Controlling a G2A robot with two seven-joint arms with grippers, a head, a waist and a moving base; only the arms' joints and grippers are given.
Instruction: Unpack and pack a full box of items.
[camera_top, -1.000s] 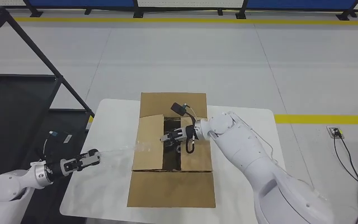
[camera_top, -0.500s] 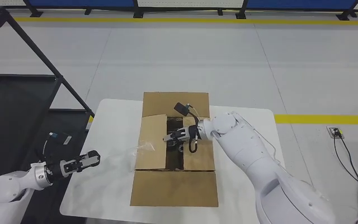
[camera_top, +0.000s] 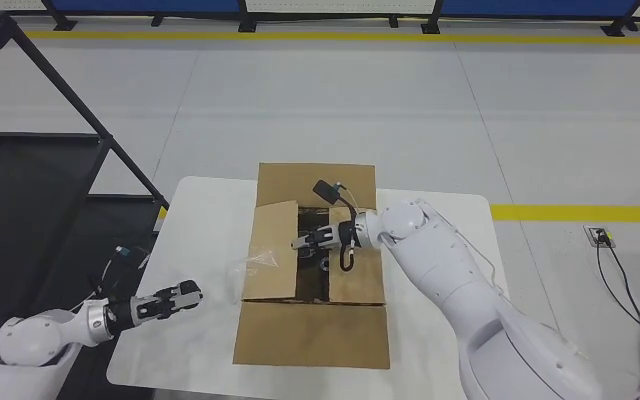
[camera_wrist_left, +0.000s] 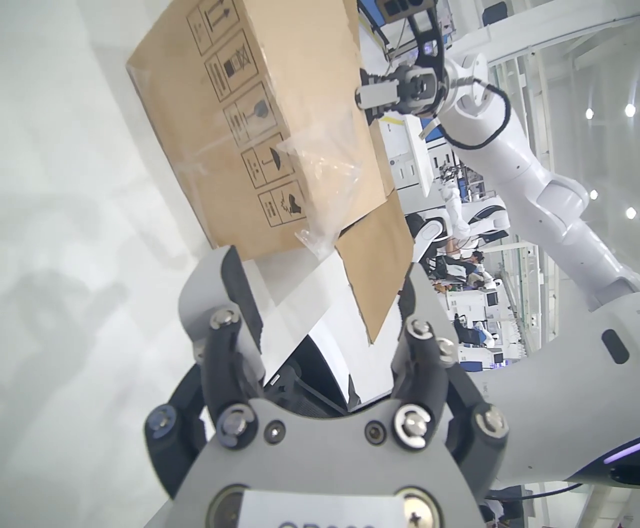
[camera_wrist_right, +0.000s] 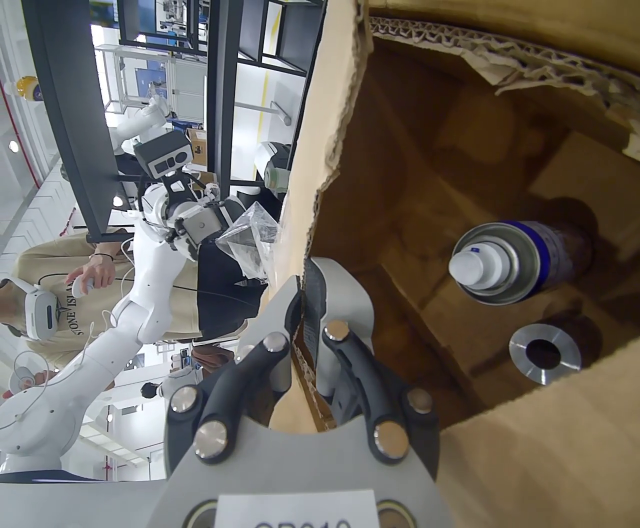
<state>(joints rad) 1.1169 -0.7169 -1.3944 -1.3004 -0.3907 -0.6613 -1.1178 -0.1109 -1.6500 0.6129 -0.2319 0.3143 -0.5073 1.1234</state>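
Our right gripper (camera_wrist_right: 302, 285) pinches the torn edge of an inner flap (camera_top: 272, 250) of the box (camera_top: 310, 350), jaws closed tight on the cardboard. Our left gripper (camera_wrist_left: 320, 270) hangs with jaws spread wide, holding nothing, at 8 o'clock from the box, over the table (camera_top: 200, 215). A clear strip of packing tape hangs loose over the box's 9 o'clock wall. Inside stand a spray can (camera_wrist_right: 505, 270) and a metal cylinder (camera_wrist_right: 545, 354).
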